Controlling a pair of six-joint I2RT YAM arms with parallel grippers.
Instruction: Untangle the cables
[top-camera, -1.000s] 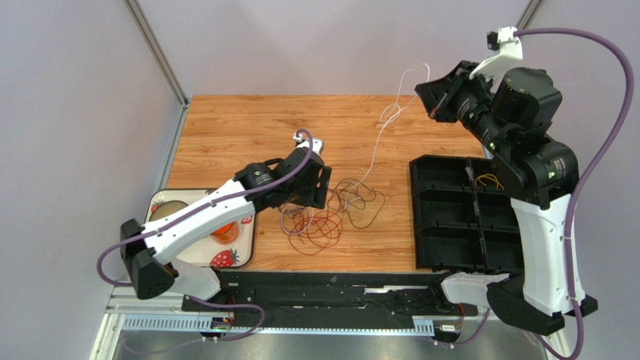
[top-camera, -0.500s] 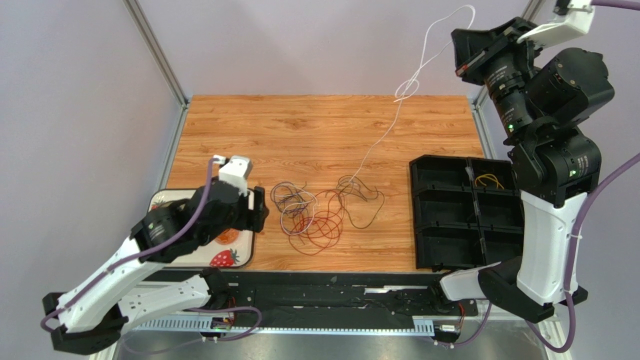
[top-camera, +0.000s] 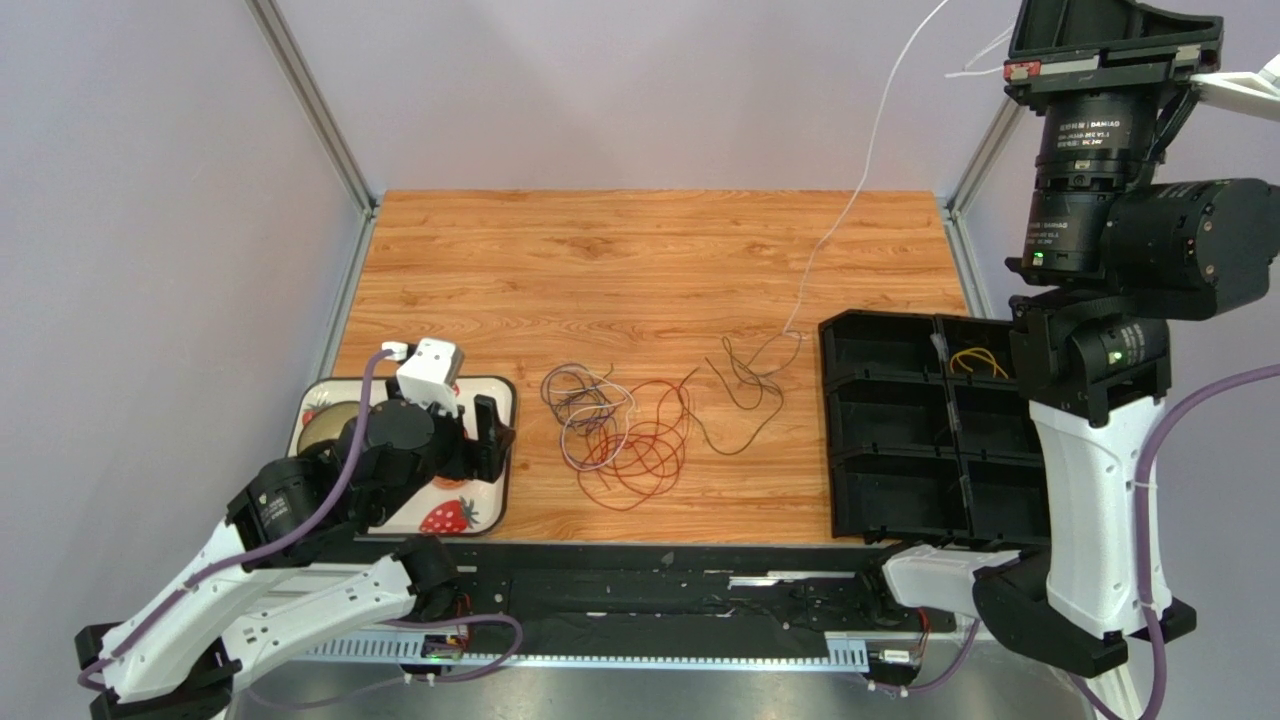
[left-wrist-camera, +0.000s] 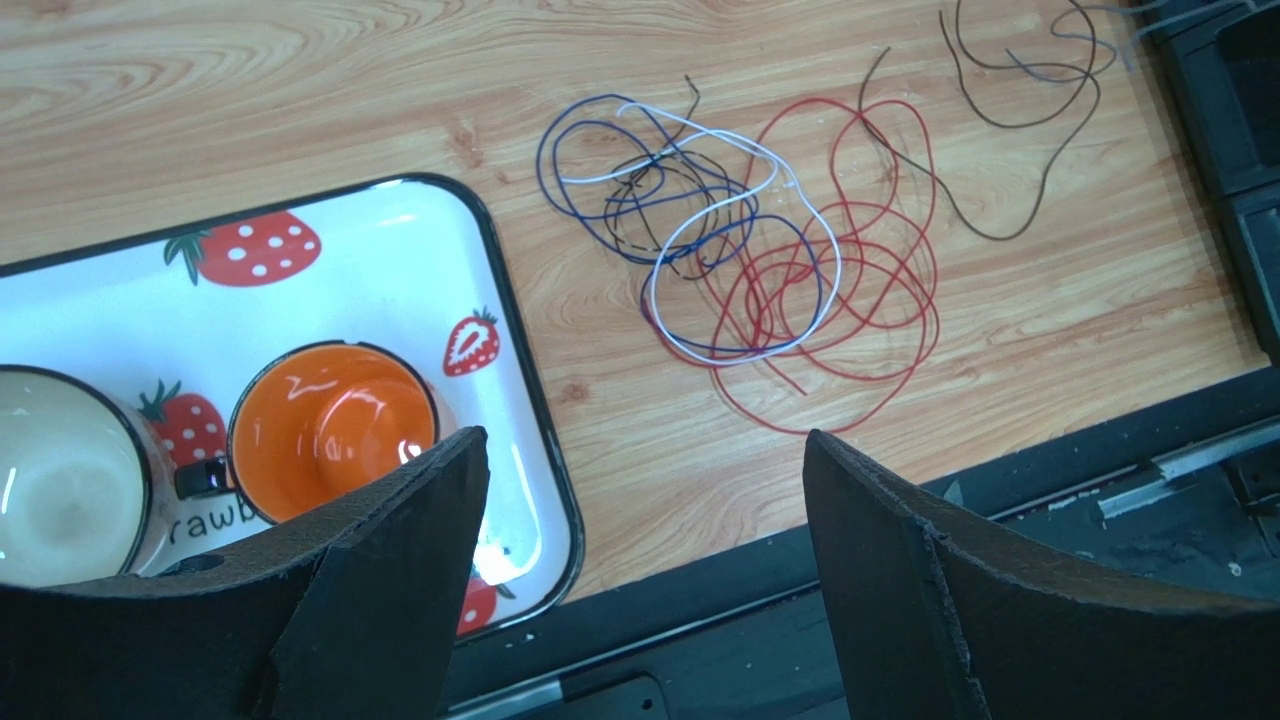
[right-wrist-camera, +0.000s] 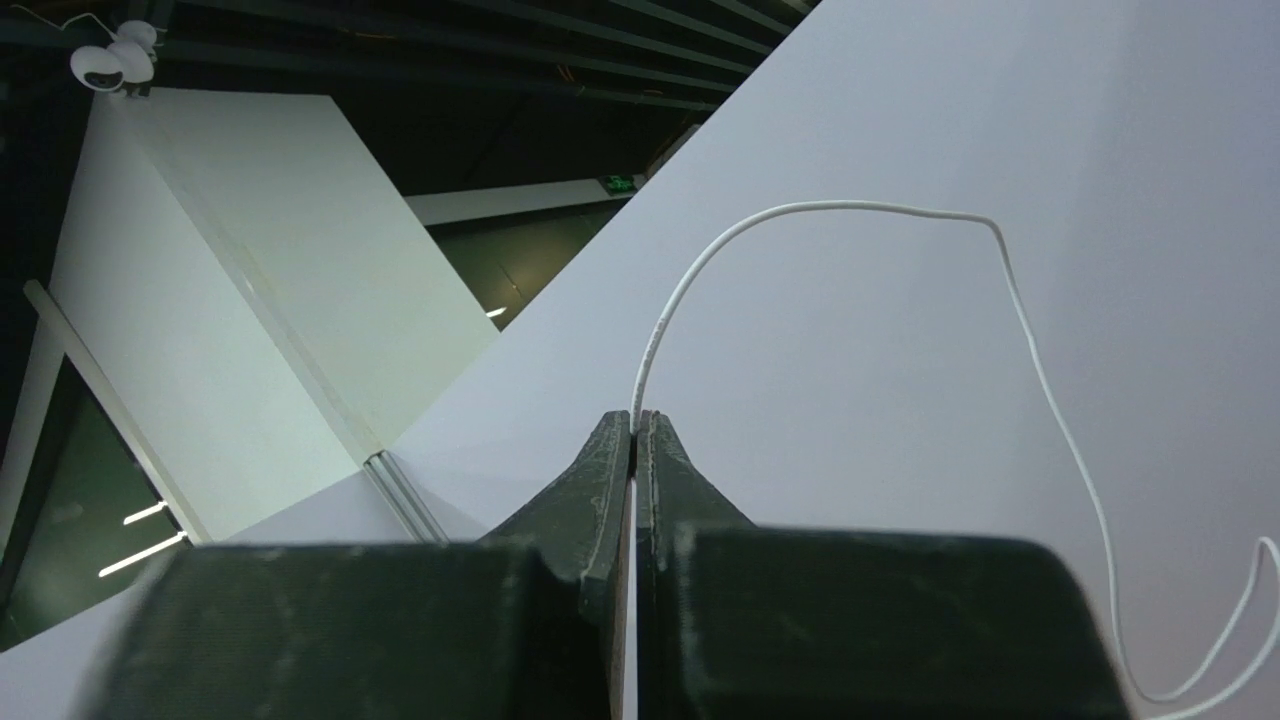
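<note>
The cables lie in a loose tangle (top-camera: 624, 435) on the wooden table: red loops (left-wrist-camera: 842, 285), blue and pale loops (left-wrist-camera: 676, 195) and a dark strand (left-wrist-camera: 1037, 165) off to the right. A white cable (top-camera: 842, 210) rises from the table's right side up to my right gripper (right-wrist-camera: 634, 428), which is shut on it high above the table. Beyond the fingers the cable arcs away (right-wrist-camera: 842, 210). My left gripper (left-wrist-camera: 646, 438) is open and empty, hovering over the tray's right edge and short of the tangle.
A strawberry-print tray (left-wrist-camera: 526, 405) at the near left holds an orange cup (left-wrist-camera: 331, 428) and a cream cup (left-wrist-camera: 60, 480). A black compartment organiser (top-camera: 827, 435) stands at the right, with a yellow cable (top-camera: 980, 362) in one back compartment.
My left arm has drawn back from the tangle to the near left by the tray, jaws wider. My right arm has lifted the white cable higher, dragging its lower end rightward.
</note>
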